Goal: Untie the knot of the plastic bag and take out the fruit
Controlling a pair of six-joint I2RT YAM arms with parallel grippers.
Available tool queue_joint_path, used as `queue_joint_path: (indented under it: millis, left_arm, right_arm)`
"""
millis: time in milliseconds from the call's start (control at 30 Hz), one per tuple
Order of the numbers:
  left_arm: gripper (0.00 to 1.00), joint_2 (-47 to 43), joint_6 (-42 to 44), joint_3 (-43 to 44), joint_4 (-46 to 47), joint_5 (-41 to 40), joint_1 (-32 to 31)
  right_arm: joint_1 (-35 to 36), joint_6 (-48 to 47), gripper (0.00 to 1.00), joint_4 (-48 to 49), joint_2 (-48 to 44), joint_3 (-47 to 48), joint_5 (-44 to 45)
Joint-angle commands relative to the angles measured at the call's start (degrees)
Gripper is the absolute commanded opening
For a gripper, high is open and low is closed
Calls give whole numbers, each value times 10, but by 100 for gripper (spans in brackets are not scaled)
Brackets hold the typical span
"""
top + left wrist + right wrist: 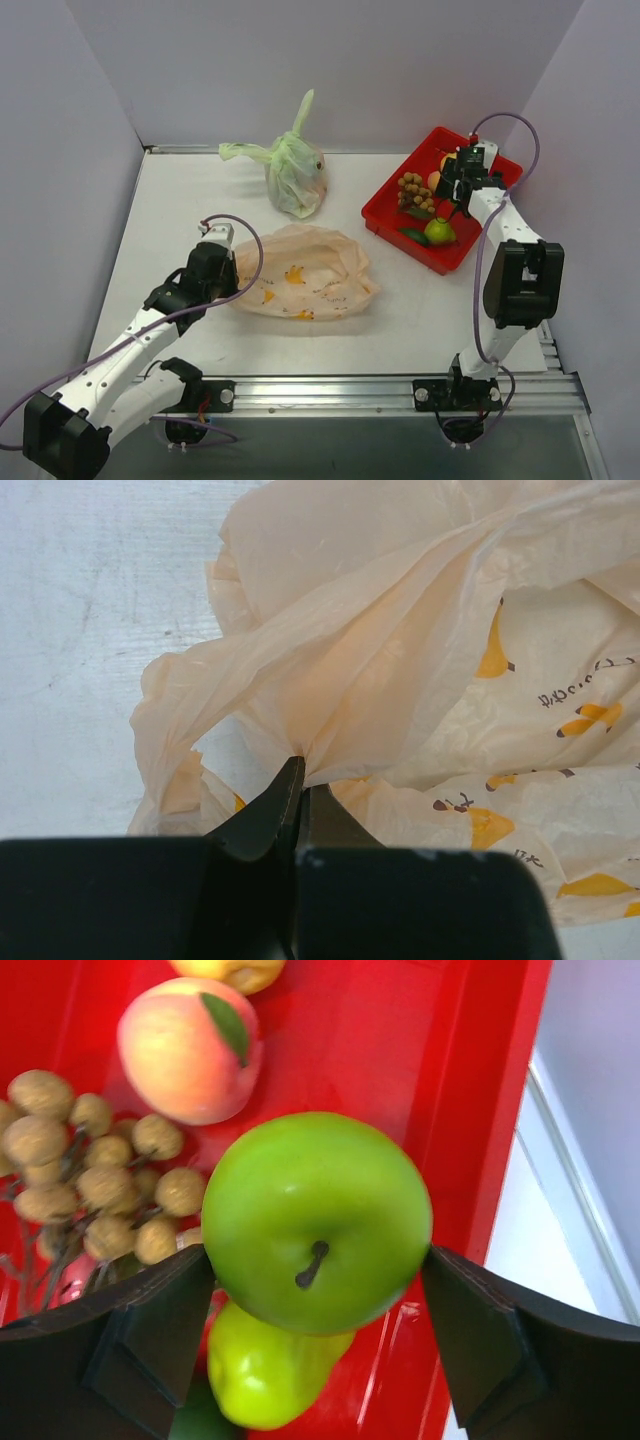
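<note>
Left claw (303,782) is nipped shut on a gathered fold of the plastic bag (400,650). It's flimsy, slippery stuff, limp at six o'clock from the green bag (295,180). My right claw (318,1260) flanks a firm green apple (318,1210); gripped or loose, can't tell.

The plastic bag (305,275), mid-frame in the overhead view, is showing a translucent pale peach and is carrying yellow-orange printed marks with small dark lettering. At upper centre, a second bag (296,175) is showing translucent light green. At upper right the tray (405,165) is showing bright red. In it an apple (315,1220) is showing vivid green, a peach (190,1050) is blushing pink-orange under a green leaf, and a cluster of balls (90,1180) is looking dull brown.
</note>
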Motion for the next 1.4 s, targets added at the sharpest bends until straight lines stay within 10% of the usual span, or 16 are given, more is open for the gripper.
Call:
queue_joint_path:
  millis: [0, 100, 567, 1233, 1367]
  left_arm:
    - [0, 0, 6, 2, 30, 14, 8]
    - [0, 2, 5, 1, 34, 21, 14]
    - [0, -2, -8, -1, 27, 27, 42]
    - [0, -111, -62, 80, -157, -186, 197]
    - [39, -125, -91, 87, -197, -182, 201]
  right_arm:
    - [-14, 18, 86, 0, 5, 44, 39]
    - [-11, 26, 100, -5, -6, 37, 23]
    - [104, 71, 100, -38, -279, -117, -55]
    - [156, 114, 100, -171, -727, -225, 15]
    - [156, 73, 100, -198, -779, -240, 23]
